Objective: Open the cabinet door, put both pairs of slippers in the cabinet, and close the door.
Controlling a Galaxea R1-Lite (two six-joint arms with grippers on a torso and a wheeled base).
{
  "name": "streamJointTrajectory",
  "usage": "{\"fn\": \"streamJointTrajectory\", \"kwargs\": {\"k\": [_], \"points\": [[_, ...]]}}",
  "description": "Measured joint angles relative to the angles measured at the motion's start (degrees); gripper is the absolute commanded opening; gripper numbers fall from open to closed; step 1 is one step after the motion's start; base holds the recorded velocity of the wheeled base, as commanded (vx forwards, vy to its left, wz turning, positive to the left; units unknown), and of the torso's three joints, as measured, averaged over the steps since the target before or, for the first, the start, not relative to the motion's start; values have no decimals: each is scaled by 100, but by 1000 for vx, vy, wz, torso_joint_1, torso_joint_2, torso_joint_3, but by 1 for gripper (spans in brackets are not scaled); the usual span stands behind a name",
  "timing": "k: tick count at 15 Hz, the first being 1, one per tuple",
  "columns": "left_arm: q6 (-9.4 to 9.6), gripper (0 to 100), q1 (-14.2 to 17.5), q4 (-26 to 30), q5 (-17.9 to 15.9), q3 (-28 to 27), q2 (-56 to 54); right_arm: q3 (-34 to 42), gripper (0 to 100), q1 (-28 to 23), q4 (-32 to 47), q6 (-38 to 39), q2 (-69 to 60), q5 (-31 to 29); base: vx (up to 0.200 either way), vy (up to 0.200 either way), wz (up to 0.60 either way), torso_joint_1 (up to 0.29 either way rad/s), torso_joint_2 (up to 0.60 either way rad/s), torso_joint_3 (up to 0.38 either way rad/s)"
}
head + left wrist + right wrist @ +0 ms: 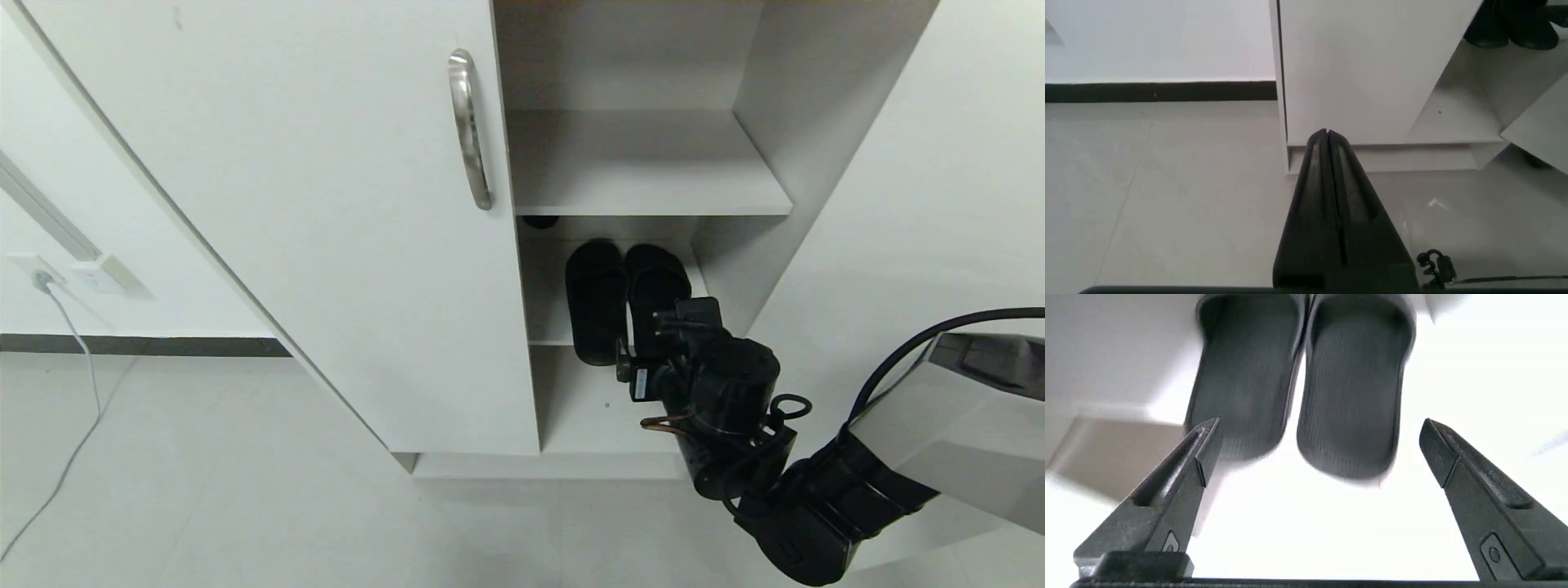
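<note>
Right gripper (1320, 429) is wide open and holding nothing, just in front of the black slippers (600, 302). The pair sits side by side on the cabinet's (326, 245) middle shelf (545, 314), near ends overhanging the front edge. Right-hand door (939, 204) is open. Dark shape (540, 221) further back, maybe another slipper, can't tell. Left gripper (1327, 140) is closed and empty, above the floor (1167, 188).

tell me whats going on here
The cabinet has one door open, and a pair of black slippers sits on a lower shelf inside. The right gripper hangs just in front of them, jaws open, holding nothing. The left gripper is shut, low over the floor. The door is not yet closed.
</note>
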State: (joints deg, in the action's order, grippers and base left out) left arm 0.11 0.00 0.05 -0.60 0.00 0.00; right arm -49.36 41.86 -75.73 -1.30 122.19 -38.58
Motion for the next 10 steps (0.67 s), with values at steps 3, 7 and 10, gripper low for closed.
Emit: {"fn": "streamJointTrajectory", "kwargs": {"k": [3,7,10], "points": [[10,0,0,-5,-2,0,0,13,100,-7,-72,2,-5,0,0,0,0,0,0,0],[11,0,0,-2,-2,0,0,63,100,-7,-83,0,-6,0,0,0,0,0,0,0],[13,0,0,0,-2,0,0,85,100,-7,-88,0,-9,2,0,0,0,0,0,0]]}}
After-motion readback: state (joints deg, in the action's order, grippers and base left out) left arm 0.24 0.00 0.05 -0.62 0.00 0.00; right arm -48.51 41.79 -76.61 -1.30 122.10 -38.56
